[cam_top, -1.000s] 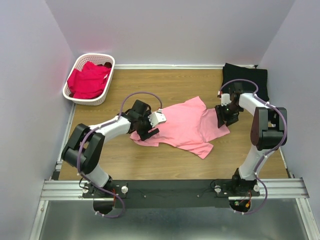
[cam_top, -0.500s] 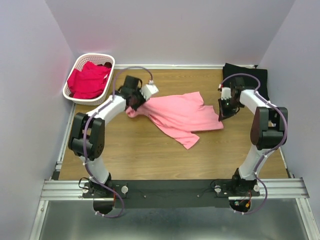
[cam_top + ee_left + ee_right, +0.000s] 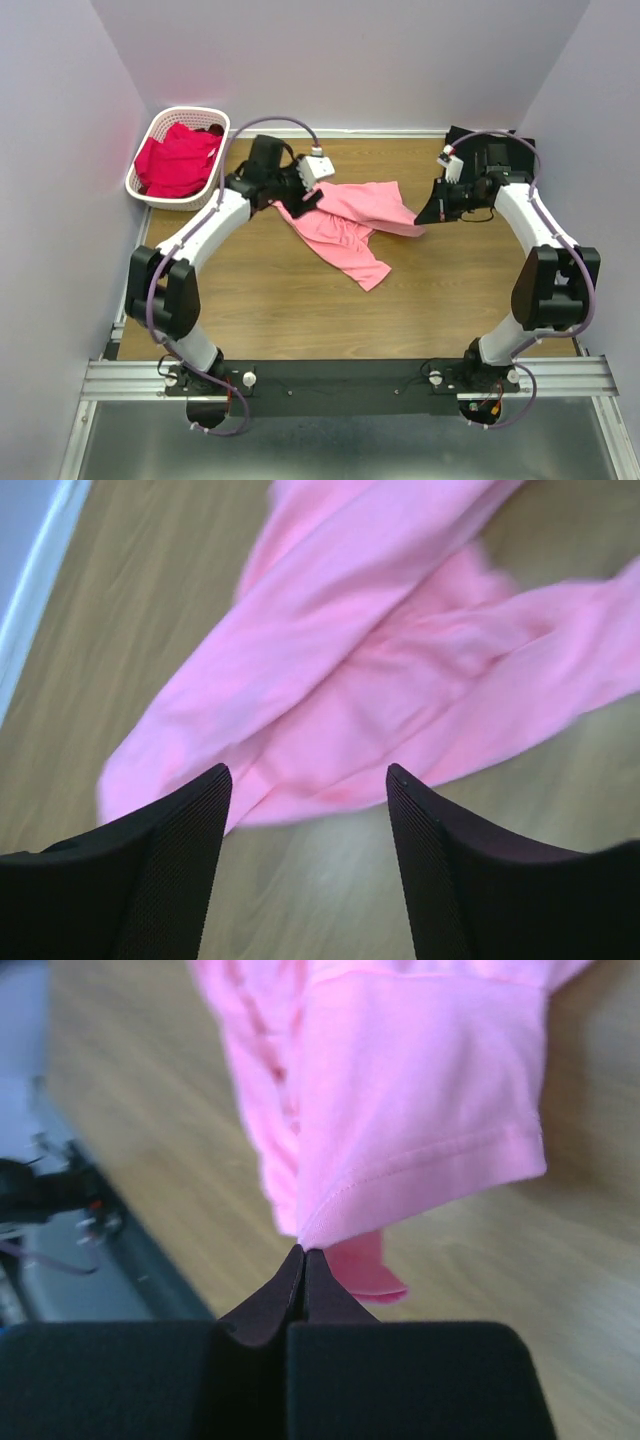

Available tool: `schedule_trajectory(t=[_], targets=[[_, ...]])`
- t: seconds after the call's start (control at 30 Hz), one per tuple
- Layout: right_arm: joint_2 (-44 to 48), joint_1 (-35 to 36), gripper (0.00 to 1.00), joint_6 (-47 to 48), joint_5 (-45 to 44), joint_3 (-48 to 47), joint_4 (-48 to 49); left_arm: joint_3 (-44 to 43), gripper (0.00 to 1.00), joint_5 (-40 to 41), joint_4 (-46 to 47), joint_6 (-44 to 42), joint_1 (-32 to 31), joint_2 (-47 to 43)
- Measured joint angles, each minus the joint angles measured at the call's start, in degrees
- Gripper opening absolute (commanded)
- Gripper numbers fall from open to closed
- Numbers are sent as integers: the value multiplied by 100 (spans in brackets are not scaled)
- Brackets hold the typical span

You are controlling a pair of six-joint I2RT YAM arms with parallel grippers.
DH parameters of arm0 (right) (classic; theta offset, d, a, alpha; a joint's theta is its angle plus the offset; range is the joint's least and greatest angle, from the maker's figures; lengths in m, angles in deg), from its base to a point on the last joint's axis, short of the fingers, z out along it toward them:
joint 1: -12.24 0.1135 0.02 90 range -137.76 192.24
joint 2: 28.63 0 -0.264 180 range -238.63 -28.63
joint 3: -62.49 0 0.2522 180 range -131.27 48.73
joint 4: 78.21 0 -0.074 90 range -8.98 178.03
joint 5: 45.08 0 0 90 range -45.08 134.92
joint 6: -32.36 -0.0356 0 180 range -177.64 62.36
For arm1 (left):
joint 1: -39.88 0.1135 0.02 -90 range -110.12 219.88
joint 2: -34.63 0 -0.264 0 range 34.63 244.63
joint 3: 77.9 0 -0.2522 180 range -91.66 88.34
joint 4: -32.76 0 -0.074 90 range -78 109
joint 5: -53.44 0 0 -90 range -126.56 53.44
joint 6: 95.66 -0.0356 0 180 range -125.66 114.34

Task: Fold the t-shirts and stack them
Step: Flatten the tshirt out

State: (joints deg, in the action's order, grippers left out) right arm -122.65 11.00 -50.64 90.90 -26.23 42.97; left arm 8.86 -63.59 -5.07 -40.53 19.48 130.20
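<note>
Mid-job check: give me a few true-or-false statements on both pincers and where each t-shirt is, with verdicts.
1. The right pincer is shut on an edge of the pink t-shirt. True.
2. The left pincer grips the pink t-shirt too. False: its fingers stand apart, and the shirt lies beyond them, not between.
3. The magenta-red t-shirts sit in the white basket. True.
4. The black t-shirt is in the basket. False: it lies at the table's far right corner.
5. The pink t-shirt is neatly folded. False: it is bunched and rumpled.
</note>
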Motion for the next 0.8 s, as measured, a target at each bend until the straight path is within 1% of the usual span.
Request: schedule_trajectory(t=[0.03,0.07,0.1,0.17,0.2,0.27,0.37,0.4,0.5,0.63,0.8], targets=[[35,4,1,-44,170,70,-9,212,79,-238,98,146,-221,-195],[81,17,0,-125,404,146,26,544,86,-588,391,374,-463,-435],[164,46,1,-304,662,254,105,824,97,-905,640,636,-627,-671],[332,79,0,-726,999,389,293,1231,98,-1294,1010,1034,-767,-1019],[407,129,1,-938,1060,433,459,1545,98,-1447,1471,1366,-807,-1285],[579,297,1,-1537,1152,492,1027,2090,98,-1508,2277,1941,-898,-1751],[723,645,0,-2308,1158,498,1755,2393,98,-1305,2970,2481,-1224,-2166],[748,789,0,-2533,1143,498,1971,2389,98,-1174,3237,2667,-1364,-2223],[752,1305,1,-3287,944,498,2618,2376,98,-765,3637,2920,-1687,-2245],[702,1803,1,-3877,741,411,3008,2337,98,-304,3768,2981,-1934,-2197],[503,2081,0,-4299,673,35,3327,2271,98,114,3801,2957,-2050,-2011]])
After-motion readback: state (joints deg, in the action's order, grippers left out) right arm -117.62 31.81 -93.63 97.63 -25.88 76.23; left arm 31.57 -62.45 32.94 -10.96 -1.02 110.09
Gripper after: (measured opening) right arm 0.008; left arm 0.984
